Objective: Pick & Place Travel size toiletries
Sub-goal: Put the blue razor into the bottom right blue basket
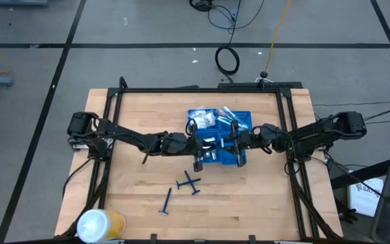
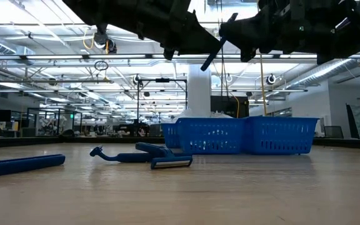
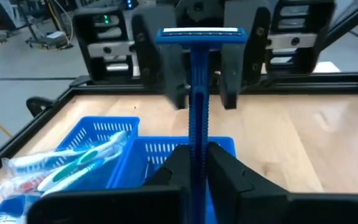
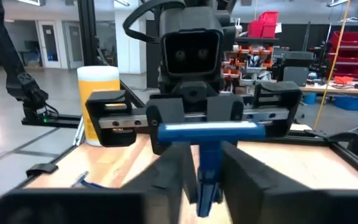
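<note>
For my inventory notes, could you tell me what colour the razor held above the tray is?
Blue, with a pale blade strip on the razor; the left wrist view shows it best.

A large open lab hall (exposed ceiling trusses [image 2: 55,59], distant workbenches, red bins [image 4: 267,22]).

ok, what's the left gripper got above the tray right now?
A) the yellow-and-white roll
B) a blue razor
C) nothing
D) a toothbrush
B: in the left wrist view, the left gripper is closed on the handle of a blue razor, with the head pointing away.
</note>
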Controlling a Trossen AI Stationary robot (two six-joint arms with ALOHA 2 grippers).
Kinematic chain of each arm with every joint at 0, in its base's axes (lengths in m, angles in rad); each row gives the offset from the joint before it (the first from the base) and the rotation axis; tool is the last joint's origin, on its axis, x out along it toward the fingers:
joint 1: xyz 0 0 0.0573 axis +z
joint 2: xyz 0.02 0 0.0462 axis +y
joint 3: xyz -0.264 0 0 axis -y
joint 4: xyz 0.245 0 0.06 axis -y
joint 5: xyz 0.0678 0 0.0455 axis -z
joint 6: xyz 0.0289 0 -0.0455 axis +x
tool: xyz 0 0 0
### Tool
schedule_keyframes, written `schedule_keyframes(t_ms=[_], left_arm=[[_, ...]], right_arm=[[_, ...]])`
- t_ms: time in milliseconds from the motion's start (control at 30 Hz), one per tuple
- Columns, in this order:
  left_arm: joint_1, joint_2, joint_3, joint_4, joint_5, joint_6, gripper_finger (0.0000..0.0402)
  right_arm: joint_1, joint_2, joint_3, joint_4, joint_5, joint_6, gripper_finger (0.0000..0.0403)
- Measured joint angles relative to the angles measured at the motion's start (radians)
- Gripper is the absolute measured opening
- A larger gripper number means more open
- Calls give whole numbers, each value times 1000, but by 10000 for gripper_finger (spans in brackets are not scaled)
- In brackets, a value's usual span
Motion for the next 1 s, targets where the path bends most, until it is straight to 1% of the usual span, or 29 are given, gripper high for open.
schedule_keyframes(t_ms=[100,133,267,367,433,533,700,800,833,900,1000], left_arm=[[0,2,0,1,-1,1,37],[0,2,0,1,0,1,39],[0,2,0,-2,-2,-30,42],[-2,0,0,-11,-48,-103,44],[-10,-10,4,-53,-84,-120,55],[-28,-24,39,-163,-168,-112,86],[-57,-27,143,-401,-310,-95,158],[-64,-28,186,-558,-324,-87,196],[-65,-28,193,-603,-326,-97,205],[-65,-27,192,-674,-342,-148,220],[-60,-27,178,-752,-352,-252,231]], right_arm=[[-1,0,0,-7,2,-25,29],[0,-1,0,-12,2,-37,23],[0,0,0,-18,2,-34,29],[-2,0,0,-25,11,-18,32],[-8,0,0,-33,15,-7,25],[-22,-3,1,-55,9,11,24],[-49,-37,1,-122,2,36,24],[-55,-96,4,-226,1,47,24],[-55,-128,10,-295,2,47,24],[-55,-197,34,-466,2,47,24],[-55,-295,90,-753,3,85,24]])
